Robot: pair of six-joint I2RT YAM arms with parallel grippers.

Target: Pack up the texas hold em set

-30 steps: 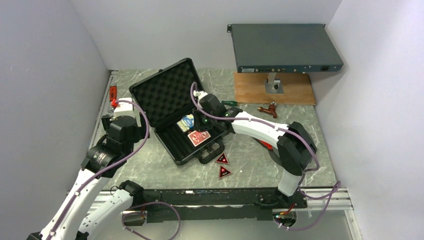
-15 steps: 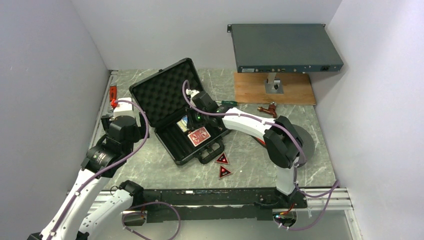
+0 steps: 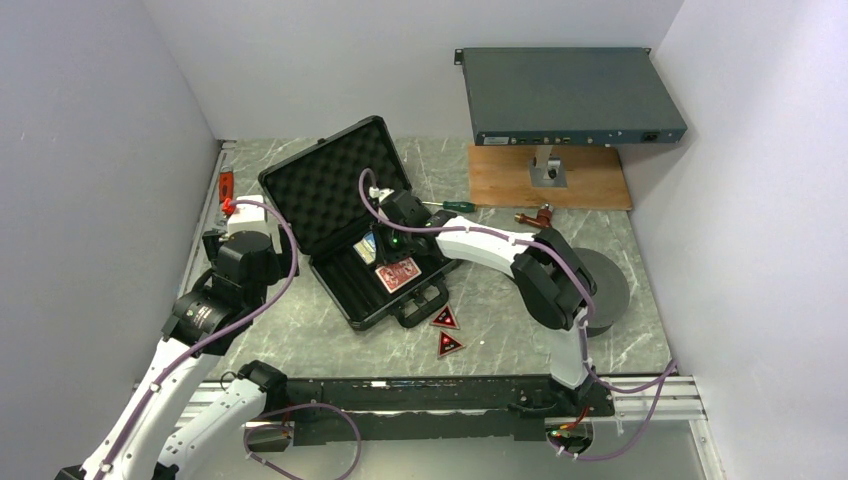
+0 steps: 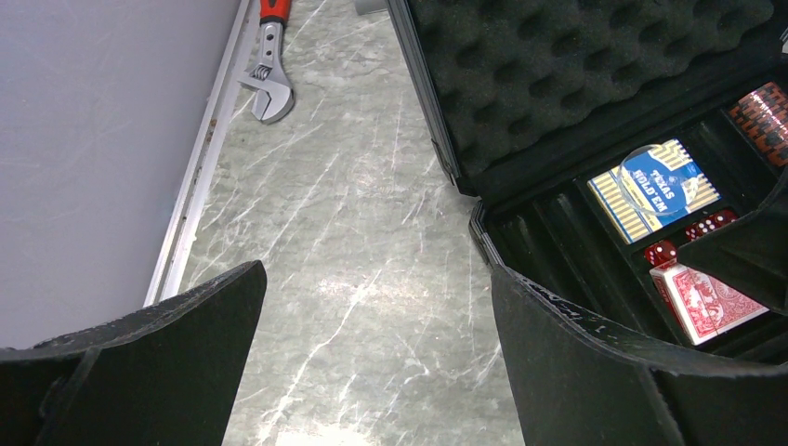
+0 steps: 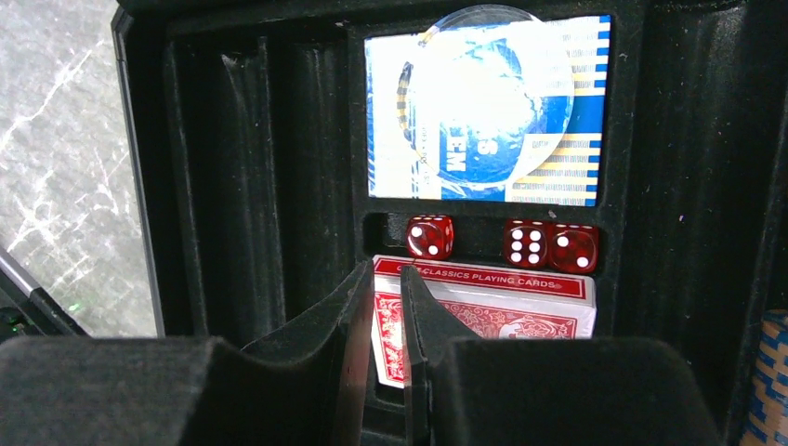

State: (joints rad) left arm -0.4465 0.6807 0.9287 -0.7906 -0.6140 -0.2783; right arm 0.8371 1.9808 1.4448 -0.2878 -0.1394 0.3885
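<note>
The black briefcase (image 3: 325,190) lies open at the table's middle, its foam lid (image 4: 576,74) leaning back. Its tray holds a blue deck (image 5: 488,107), a red deck (image 5: 502,307) and three red dice (image 5: 525,243), with chip rolls (image 4: 764,111) at the tray's edge. My right gripper (image 5: 387,279) hovers over the red deck's left end. Its jaws are shut to a thin slit with nothing between them. My left gripper (image 4: 376,307) is open over bare table left of the case. Two red-black triangular tokens (image 3: 445,319) lie on the table in front of the case.
A red-handled wrench (image 4: 268,79) lies by the left wall. At the back right a grey rack box (image 3: 570,95) stands over a wooden board (image 3: 548,180). A green screwdriver (image 3: 450,207), a small reddish tool (image 3: 537,218) and a black round disc (image 3: 600,285) lie to the case's right.
My right arm has swung left, bringing its gripper further over the case's tray. The left arm has not moved.
</note>
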